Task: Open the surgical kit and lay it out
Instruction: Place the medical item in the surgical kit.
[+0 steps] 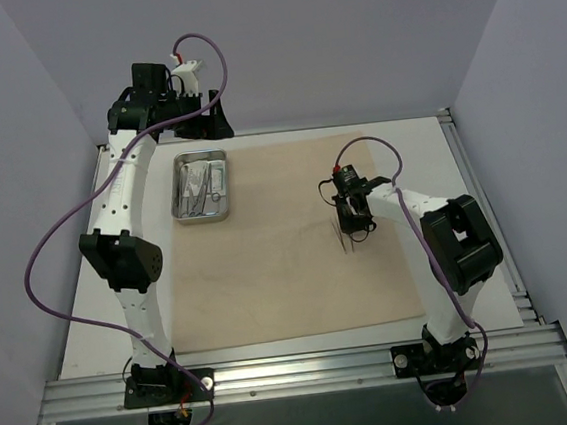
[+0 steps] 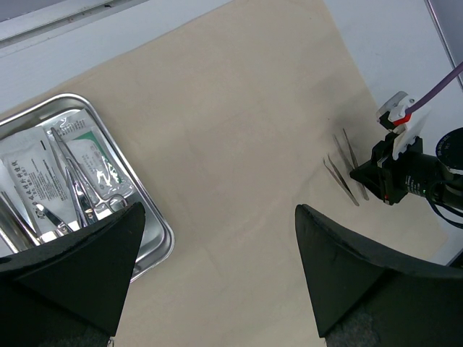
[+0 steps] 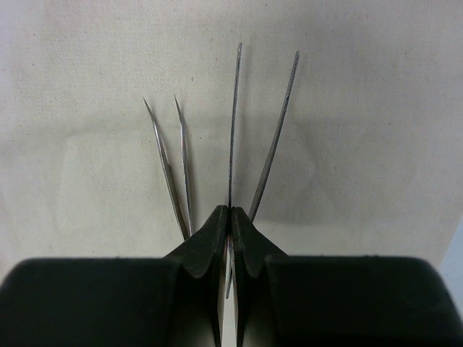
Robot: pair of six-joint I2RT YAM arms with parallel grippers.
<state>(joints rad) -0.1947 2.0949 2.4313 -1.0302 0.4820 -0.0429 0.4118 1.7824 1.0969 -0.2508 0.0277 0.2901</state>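
The beige cloth wrap (image 1: pixel 289 272) is spread flat over the white tabletop (image 1: pixel 423 149). The steel tray (image 1: pixel 205 216) is set on its far left corner. Scissor-handled instruments (image 2: pixel 72 188) are laid in the tray on top of the clear packets (image 2: pixel 32 173).

Right of the cloth's middle, well apart from the tray, two thin tweezers are seen side by side: the pointed tweezers (image 3: pixel 168 170) to the left and the blunt-tipped tweezers (image 3: pixel 233 130) just beside them to the right.

The right gripper (image 3: pixel 230 213) is lowered over their handle ends with its jaws closed. One leg of the blunt-tipped tweezers runs into the slit between the jaws and appears to be pinched there, though this is not fully clear from the wrist view. The other leg is left outside the jaws.

The left gripper (image 2: pixel 219 207) is held above the cloth near the tray, its jaws spread wide with nothing between them.
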